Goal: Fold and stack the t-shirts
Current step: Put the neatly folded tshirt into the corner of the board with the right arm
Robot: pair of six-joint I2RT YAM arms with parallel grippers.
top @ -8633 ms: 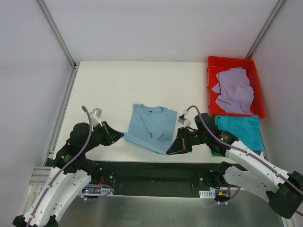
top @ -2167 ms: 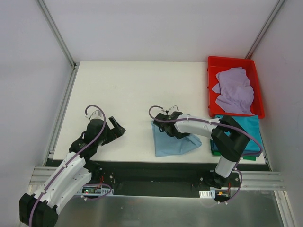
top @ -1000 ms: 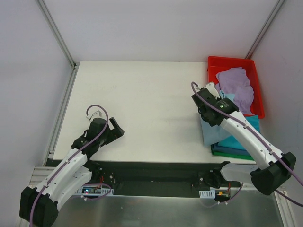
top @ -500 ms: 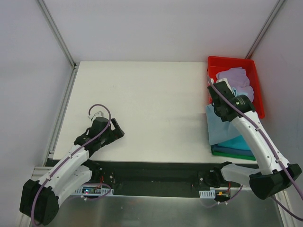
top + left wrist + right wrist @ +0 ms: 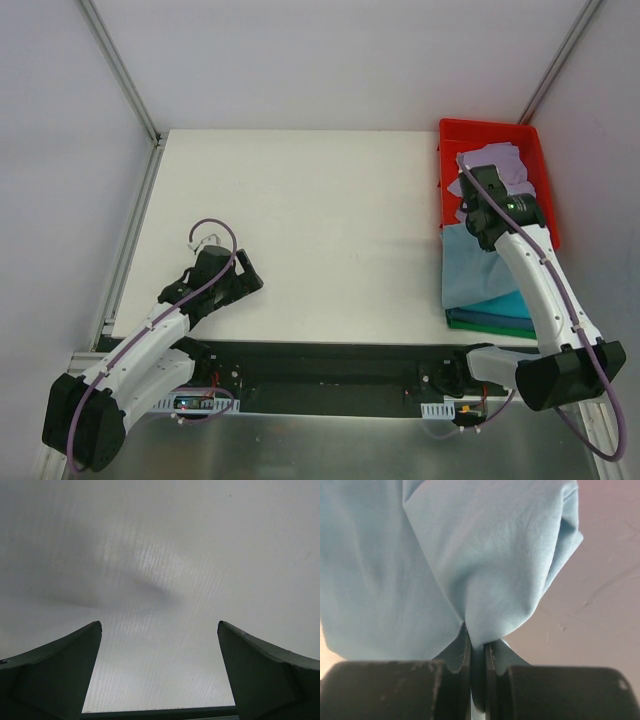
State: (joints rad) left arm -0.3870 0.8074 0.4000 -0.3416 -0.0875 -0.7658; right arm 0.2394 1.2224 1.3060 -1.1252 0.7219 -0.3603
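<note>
A folded light blue t-shirt (image 5: 468,268) lies draped over a stack by the table's right edge, where a teal t-shirt (image 5: 512,302) and a dark green one (image 5: 492,326) show underneath. My right gripper (image 5: 475,220) is at the shirt's far edge, next to the bin. In the right wrist view its jaws (image 5: 476,642) are shut on a pinched fold of the light blue t-shirt (image 5: 490,555). A lavender t-shirt (image 5: 505,172) lies crumpled in the red bin (image 5: 448,140). My left gripper (image 5: 248,281) rests low at the near left, open over bare table (image 5: 160,626).
The red bin's wall (image 5: 605,595) is close behind the held cloth. A white table (image 5: 300,210) spreads between the two arms. Metal frame rails (image 5: 135,230) run along the left edge, and grey walls close in the sides.
My right arm has carried the light blue t-shirt from the table's middle to the right and onto the stack. The left arm has come down and opened its gripper.
</note>
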